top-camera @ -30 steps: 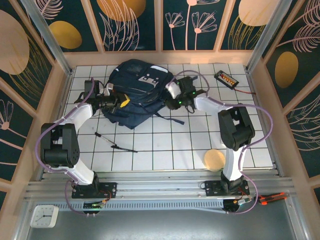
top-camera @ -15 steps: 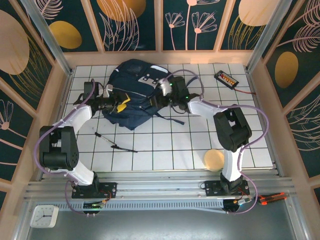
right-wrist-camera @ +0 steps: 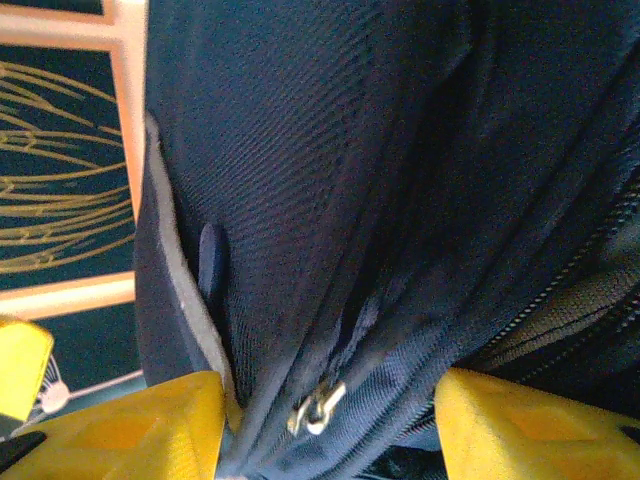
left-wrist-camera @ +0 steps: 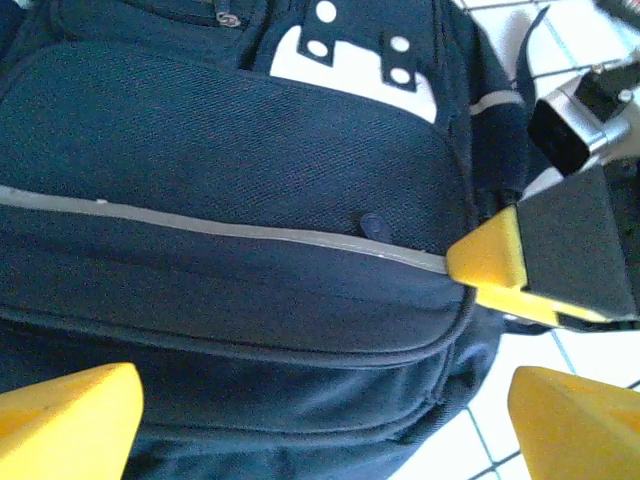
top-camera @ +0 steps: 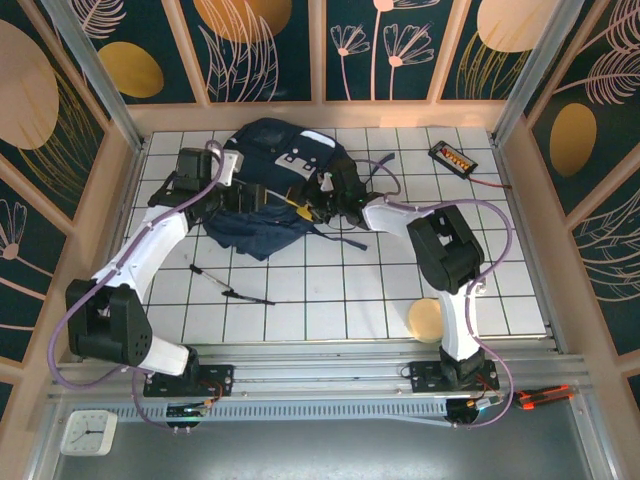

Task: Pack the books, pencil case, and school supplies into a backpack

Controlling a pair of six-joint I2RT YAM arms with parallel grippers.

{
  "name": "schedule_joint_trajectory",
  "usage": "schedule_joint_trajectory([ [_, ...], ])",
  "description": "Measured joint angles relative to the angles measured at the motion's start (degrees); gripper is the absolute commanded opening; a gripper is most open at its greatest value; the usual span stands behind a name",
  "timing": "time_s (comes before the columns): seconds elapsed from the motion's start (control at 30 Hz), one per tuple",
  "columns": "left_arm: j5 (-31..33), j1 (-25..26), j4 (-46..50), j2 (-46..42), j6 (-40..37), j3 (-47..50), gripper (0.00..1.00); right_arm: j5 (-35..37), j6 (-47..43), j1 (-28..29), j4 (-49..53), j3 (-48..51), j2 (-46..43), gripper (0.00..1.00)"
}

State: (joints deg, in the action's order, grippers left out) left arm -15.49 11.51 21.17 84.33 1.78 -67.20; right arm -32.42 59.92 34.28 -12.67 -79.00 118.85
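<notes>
Finds the backpack [top-camera: 270, 150] slumped at twelve o'clock on the counter [top-camera: 330, 290]. Shows the left gripper [left-wrist-camera: 325, 410] with fingers spread wide above its front, the right gripper [right-wrist-camera: 330, 425] with fingers spread either side of a bunched fold, zip pull [right-wrist-camera: 315, 410] between. Could well close on cloth instead of the pull, dragging the whole bag rather than opening it. Could also knock grippers together, being so near.

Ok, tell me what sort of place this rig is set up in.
Most likely a purpose-built robot test cell, not a real room: a white gridded tabletop boxed in by wood-framed panels printed with plants, and an aluminium mounting rail along the near edge.
</notes>
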Motion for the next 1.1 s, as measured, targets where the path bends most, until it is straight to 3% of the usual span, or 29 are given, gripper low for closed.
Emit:
schedule_joint_trajectory([
  [0.13,1.4,0.5,-2.4,0.7,-9.7,0.3,0.79,0.5,4.3,0.0,-0.4,-0.3,0.2,0.57],
  [0.4,-3.6,2.8,-8.1,1.7,-31.3,5.0,0.83,1.5,7.7,-0.2,-1.9,0.7,0.0,0.57],
  [0.63,-5.3,3.9,-8.1,3.9,-41.9,5.0,0.81,1.5,8.0,-0.9,-2.0,0.7,-0.5,0.57],
  [0.87,-4.6,3.9,-8.1,8.9,-45.5,3.0,0.53,1.3,8.0,-1.3,-2.2,1.1,-1.4,0.57],
  [0.97,-4.2,4.2,-7.6,11.8,-46.3,0.5,0.31,1.3,8.0,-1.4,-2.2,1.1,-1.6,0.57],
  [1.03,-4.3,4.6,-6.2,13.1,-46.7,-0.9,0.0,1.3,8.0,-1.6,-2.2,1.1,-1.6,0.57],
  [1.1,-4.7,5.1,-5.4,14.6,-46.8,-2.7,0.0,1.3,7.5,-1.9,-2.2,1.4,-1.9,0.64],
])
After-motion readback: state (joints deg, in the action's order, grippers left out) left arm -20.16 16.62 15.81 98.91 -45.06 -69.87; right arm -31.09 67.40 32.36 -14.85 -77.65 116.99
